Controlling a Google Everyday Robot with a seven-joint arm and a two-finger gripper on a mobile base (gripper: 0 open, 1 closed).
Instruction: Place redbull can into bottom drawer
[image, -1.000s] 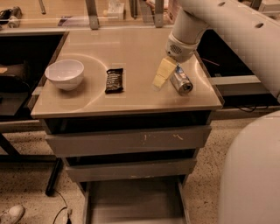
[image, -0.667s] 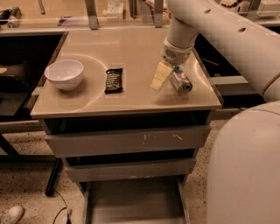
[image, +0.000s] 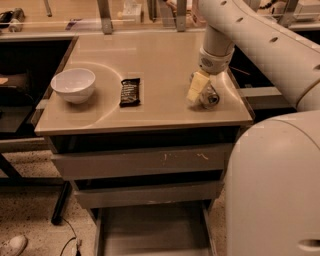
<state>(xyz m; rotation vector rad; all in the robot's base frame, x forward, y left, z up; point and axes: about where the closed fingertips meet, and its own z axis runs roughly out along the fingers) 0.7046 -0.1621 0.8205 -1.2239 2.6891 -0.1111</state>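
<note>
Redbull can (image: 210, 97) lies on its side near the right front corner of the tabletop (image: 150, 60), with the gripper (image: 202, 93) down right against it. Clamped or not, we can't tell. Bottom drawer (image: 155, 231) stands pulled out below, ready to receive it.

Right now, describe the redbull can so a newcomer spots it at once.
On the beige tabletop above the grey drawers, look near the right front edge. A slim silver-and-blue aluminium can lies on its side there, at the robot's end effector. Unlike the white bowl and flat dark candy bar further left, it is a metallic cylinder.
</note>
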